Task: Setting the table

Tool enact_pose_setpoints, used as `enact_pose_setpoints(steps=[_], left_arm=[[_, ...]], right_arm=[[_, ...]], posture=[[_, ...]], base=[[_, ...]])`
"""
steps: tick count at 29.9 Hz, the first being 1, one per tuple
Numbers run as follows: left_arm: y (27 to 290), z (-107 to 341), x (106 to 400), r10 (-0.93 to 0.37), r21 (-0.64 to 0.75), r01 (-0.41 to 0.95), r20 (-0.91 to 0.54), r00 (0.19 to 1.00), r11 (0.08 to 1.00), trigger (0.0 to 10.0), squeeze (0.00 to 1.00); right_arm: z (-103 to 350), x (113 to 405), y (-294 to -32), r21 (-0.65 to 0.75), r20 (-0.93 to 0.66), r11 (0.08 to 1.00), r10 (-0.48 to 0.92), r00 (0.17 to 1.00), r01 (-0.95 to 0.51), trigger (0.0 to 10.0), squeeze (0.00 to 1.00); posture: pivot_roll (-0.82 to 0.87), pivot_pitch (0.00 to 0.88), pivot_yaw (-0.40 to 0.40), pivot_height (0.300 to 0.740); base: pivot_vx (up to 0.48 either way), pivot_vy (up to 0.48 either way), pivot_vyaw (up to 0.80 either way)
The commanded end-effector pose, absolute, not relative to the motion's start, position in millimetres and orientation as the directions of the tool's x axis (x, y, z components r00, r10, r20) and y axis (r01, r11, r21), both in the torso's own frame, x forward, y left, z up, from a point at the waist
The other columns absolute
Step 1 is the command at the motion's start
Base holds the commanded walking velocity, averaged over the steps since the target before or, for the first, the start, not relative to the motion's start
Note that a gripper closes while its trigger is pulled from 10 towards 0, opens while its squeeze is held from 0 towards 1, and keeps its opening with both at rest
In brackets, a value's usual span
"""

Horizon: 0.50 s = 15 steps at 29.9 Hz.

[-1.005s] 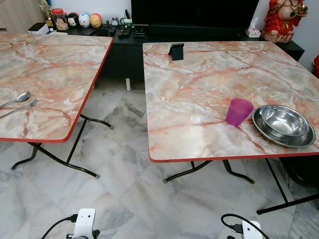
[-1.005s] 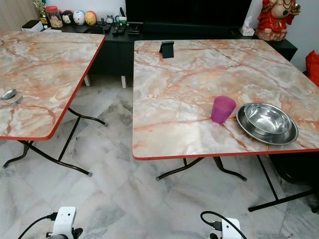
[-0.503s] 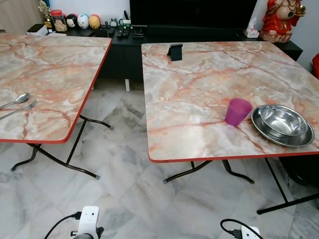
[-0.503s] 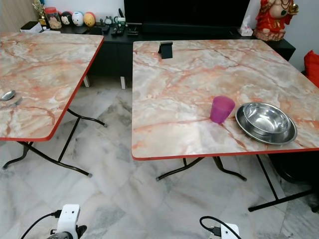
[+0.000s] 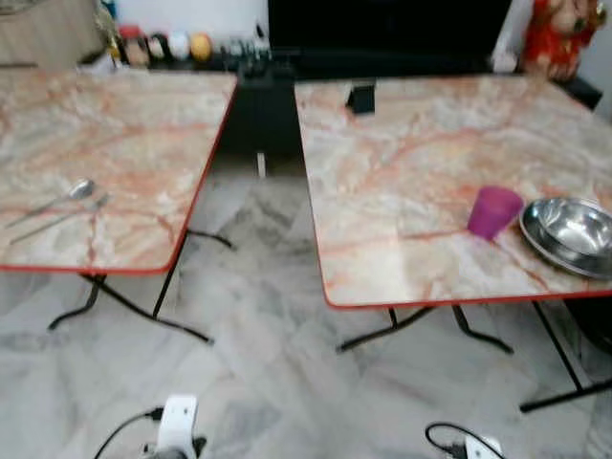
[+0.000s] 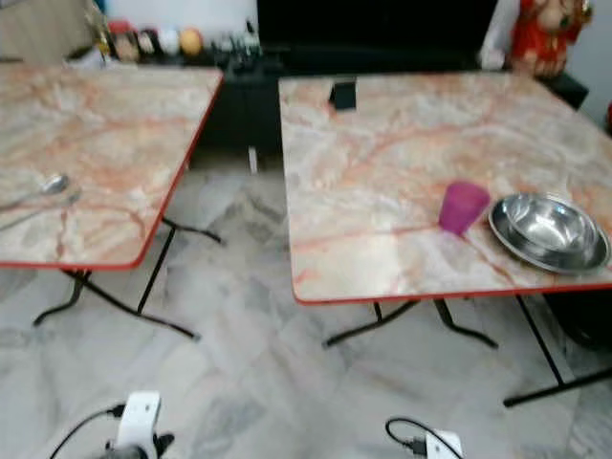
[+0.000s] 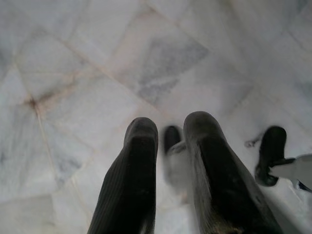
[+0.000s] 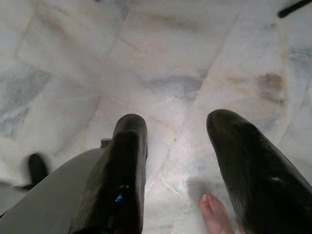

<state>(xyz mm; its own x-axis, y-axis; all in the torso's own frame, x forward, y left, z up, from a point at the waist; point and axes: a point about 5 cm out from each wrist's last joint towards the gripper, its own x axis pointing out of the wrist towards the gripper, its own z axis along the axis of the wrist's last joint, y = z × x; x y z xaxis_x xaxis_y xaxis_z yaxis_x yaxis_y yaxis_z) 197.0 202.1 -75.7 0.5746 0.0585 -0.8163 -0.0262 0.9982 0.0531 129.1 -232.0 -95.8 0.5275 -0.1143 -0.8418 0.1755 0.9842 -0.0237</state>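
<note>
A spoon (image 5: 72,194) and a fork (image 5: 67,215) lie side by side near the front of the left marble table (image 5: 124,134). On the right marble table (image 5: 411,143) a purple cup (image 5: 493,211) stands beside a steel bowl (image 5: 577,228) that rests in a steel plate (image 5: 542,247). Both arms hang low over the floor. The left gripper (image 7: 170,129) is open by a narrow gap and holds nothing. The right gripper (image 8: 178,124) is open wider, also with nothing in it.
A gap of marble floor (image 5: 268,287) runs between the two tables, whose black folding legs (image 5: 134,311) splay outward. A small black stand (image 5: 360,98) sits at the right table's far edge. Behind is a dark console (image 5: 258,67). A person's bare toes (image 8: 214,214) show below the right gripper.
The whole picture has shifted to the right and blurred, so the camera has turned left. The things on the tables have not moved, and both arms still hang low.
</note>
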Motion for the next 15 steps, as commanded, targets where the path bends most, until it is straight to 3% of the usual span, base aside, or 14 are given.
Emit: enact_pose_setpoints(steps=[1, 15], left_arm=[[209.1, -78.0, 190.5, 0.075, 0.075, -0.022, -0.83, 0.552, 0.997, 10.0, 0.0], [208.6, -76.5, 193.6, 0.076, 0.076, -0.023, -0.826, 0.558, 0.997, 10.0, 0.0]], right_arm=[[-95.7, 133.0, -226.6, -0.005, -0.838, 0.984, -0.101, 0.536, 0.177, 10.0, 0.0], [-95.9, 133.0, -226.4, -0.01, -0.841, 0.985, -0.101, 0.531, 0.173, 10.0, 0.0]], posture=[[-0.03, 0.0, -0.024, 0.74], [-0.03, 0.0, -0.021, 0.74]], base=[[0.0, 0.326, 0.0], [0.0, 0.325, 0.0]])
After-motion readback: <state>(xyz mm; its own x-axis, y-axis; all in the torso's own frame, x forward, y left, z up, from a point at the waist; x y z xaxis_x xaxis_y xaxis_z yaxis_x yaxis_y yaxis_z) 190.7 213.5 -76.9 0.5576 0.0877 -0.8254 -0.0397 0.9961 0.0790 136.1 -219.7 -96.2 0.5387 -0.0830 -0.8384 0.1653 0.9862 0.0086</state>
